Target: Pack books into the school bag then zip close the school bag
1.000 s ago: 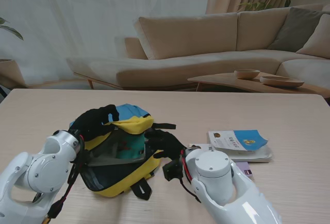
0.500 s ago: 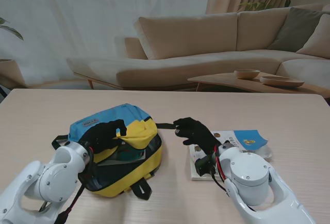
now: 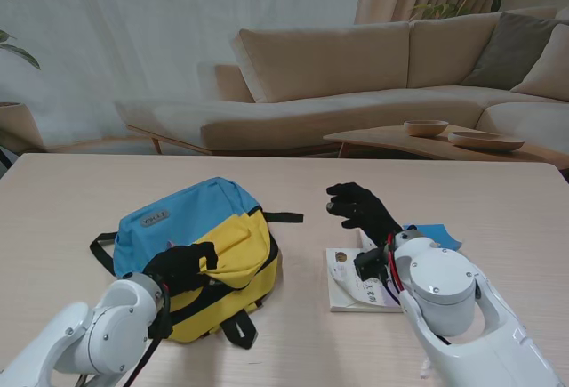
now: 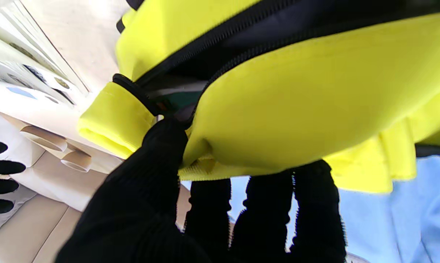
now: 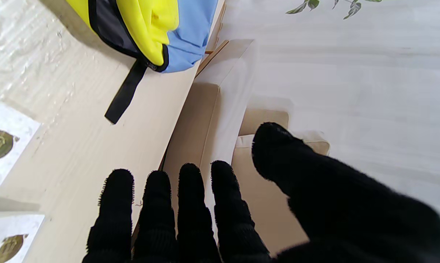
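From my stand cam, the right hand (image 3: 363, 212) and its arm cover part of the books (image 3: 360, 282) next to the school bag (image 3: 191, 245), so I can't read the covers. The left hand (image 3: 182, 267) sits over the bag's opening, hiding the zipper there. The left wrist cam crops the bag at the top and right, and only a bit of something grey and green shows inside it.

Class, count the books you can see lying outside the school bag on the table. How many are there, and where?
2, both right of the school bag: a white book nearest me, and a blue-covered book farther away, mostly behind the right robot hand. Others may be hidden.
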{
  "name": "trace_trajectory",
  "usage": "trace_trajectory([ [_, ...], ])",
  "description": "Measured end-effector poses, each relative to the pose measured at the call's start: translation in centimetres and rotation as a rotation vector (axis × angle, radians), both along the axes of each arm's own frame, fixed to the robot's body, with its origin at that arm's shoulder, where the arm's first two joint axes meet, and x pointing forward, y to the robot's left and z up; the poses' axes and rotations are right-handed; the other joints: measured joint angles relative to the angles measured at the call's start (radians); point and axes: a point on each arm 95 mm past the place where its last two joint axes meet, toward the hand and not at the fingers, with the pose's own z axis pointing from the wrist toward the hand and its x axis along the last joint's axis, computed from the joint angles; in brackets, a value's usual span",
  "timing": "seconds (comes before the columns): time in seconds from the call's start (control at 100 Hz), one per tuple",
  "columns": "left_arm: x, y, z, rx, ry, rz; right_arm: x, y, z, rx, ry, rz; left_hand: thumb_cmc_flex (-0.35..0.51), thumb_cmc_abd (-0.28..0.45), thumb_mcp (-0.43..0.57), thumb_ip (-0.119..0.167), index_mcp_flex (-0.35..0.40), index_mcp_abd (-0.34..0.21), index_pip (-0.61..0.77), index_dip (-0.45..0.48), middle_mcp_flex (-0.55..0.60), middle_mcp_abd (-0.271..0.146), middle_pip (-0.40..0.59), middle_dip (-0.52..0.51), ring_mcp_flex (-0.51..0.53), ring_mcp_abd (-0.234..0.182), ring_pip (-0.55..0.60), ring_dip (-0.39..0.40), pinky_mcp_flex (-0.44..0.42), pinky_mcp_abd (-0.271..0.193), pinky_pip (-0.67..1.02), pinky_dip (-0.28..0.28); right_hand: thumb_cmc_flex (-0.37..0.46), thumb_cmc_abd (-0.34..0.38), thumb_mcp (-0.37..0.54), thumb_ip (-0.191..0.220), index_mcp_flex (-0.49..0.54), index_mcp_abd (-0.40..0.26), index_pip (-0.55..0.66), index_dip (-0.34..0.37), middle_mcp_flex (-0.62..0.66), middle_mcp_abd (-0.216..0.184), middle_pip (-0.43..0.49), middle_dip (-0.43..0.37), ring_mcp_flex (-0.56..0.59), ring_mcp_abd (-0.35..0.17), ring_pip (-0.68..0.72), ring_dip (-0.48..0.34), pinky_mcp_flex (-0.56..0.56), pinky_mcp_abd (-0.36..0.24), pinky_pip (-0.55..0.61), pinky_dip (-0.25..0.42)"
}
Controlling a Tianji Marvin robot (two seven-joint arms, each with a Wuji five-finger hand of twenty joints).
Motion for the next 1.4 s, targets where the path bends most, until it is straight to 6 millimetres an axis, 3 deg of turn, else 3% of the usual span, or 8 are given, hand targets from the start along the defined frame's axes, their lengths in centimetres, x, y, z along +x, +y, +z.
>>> trace_trajectory([
  [0.11, -0.2, -0.1, -0.6, 0.000, 0.034, 0.003, 0.5, -0.4, 0.0, -0.014, -0.005, -0.017, -0.025, 0.002, -0.011, 0.000, 0.000, -0.016, -0.013, 0.009, -0.027, 0.001, -0.013, 0.002, -0.026, 0.001, -0.019, 0.000, -0.030, -0.006, -0.012, -0.008, 0.000, -0.001, 0.000, 0.000, 0.000, 0.000, 0.000, 0.003, 0.000, 0.000, 0.000, 0.000, 0.000, 0.000, 0.000, 0.000, 0.000, 0.000, 0.000, 0.000],
  [0.24, -0.5, -0.1, -1.2, -0.007, 0.086, 0.005, 1.1, -0.9, -0.1, -0.030, -0.012, -0.045, -0.102, 0.016, -0.043, 0.018, -0.029, -0.016, -0.118, 0.006, -0.133, 0.002, -0.065, -0.033, -0.153, 0.004, -0.126, -0.003, -0.105, -0.034, -0.066, -0.048, 0.000, -0.001, 0.000, 0.000, 0.000, 0.000, -0.001, 0.010, 0.000, 0.000, 0.000, 0.000, 0.000, 0.000, 0.000, 0.000, 0.000, 0.000, 0.000, 0.000],
  [0.4, -0.7, 0.2, -1.4, -0.007, 0.108, -0.014, 1.7, -1.7, -0.3, -0.058, -0.023, -0.072, -0.320, 0.070, 0.000, 0.030, -0.076, 0.015, -0.343, -0.136, -0.317, 0.013, -0.248, -0.143, -0.340, -0.018, -0.358, -0.096, -0.213, -0.074, -0.229, -0.108, 0.000, -0.014, 0.000, 0.000, 0.000, -0.001, -0.001, 0.013, 0.000, 0.000, 0.000, 0.000, 0.000, 0.000, 0.000, 0.000, 0.000, 0.000, 0.000, 0.000],
  [0.51, -1.0, 0.5, -0.9, -0.015, 0.079, -0.053, 2.0, -2.7, -0.3, -0.108, -0.063, -0.077, -0.378, 0.079, 0.005, 0.040, -0.123, 0.025, -0.457, -0.249, -0.450, 0.013, -0.369, -0.223, -0.458, -0.058, -0.515, -0.156, -0.278, -0.103, -0.369, -0.131, -0.035, -0.039, 0.026, -0.006, 0.016, -0.021, 0.004, 0.025, 0.000, 0.000, 0.000, 0.000, 0.000, -0.001, 0.000, 0.000, 0.000, 0.003, 0.000, 0.000],
  [0.64, -1.0, 0.6, -0.1, -0.025, 0.030, -0.064, 2.3, -4.2, -0.4, -0.186, -0.116, -0.067, -0.392, 0.103, -0.047, 0.040, -0.134, 0.025, -0.543, -0.346, -0.509, 0.013, -0.442, -0.281, -0.515, -0.077, -0.641, -0.201, -0.309, -0.124, -0.497, -0.134, -0.051, -0.075, 0.053, -0.003, 0.065, -0.046, 0.030, 0.039, 0.053, 0.000, 0.000, 0.000, 0.023, -0.007, 0.001, 0.000, 0.005, 0.017, 0.000, 0.000],
  [0.79, -0.7, 0.7, 1.0, -0.035, -0.049, -0.090, 2.6, -6.5, -1.1, -0.341, -0.174, -0.044, -0.392, 0.110, -0.058, 0.040, -0.134, 0.014, -0.593, -0.397, -0.524, 0.011, -0.486, -0.305, -0.528, -0.087, -0.701, -0.221, -0.317, -0.127, -0.572, -0.134, -0.051, -0.091, 0.086, -0.003, 0.103, -0.076, 0.028, 0.049, 0.087, -0.018, 0.000, 0.000, 0.046, -0.009, 0.001, 0.000, 0.007, 0.037, 0.000, 0.000],
  [1.16, 0.5, 0.9, 1.6, 0.016, -0.092, -0.130, 4.5, -12.7, -4.4, -0.700, -0.189, 0.007, -0.391, 0.115, -0.058, 0.040, -0.134, -0.003, -0.618, -0.438, -0.562, -0.022, -0.512, -0.317, -0.561, -0.102, -0.736, -0.232, -0.323, -0.148, -0.727, -0.134, -0.030, -0.102, 0.108, -0.003, 0.103, -0.190, -0.009, 0.060, 0.103, -0.112, -0.061, -0.002, 0.072, -0.062, -0.073, -0.028, 0.008, 0.037, -0.049, -0.024],
  [1.4, 1.0, 0.4, 1.4, 0.022, -0.084, -0.127, 6.6, -15.9, -6.7, -0.795, -0.116, 0.010, -0.390, 0.127, -0.058, 0.040, -0.153, -0.003, -0.625, -0.438, -0.563, -0.022, -0.517, -0.317, -0.562, -0.111, -0.737, -0.232, -0.323, -0.149, -0.738, -0.134, -0.030, -0.126, 0.108, -0.003, 0.103, -0.223, -0.022, 0.060, 0.103, -0.125, -0.077, -0.002, 0.072, -0.086, -0.098, -0.041, 0.004, 0.010, -0.113, -0.061],
])
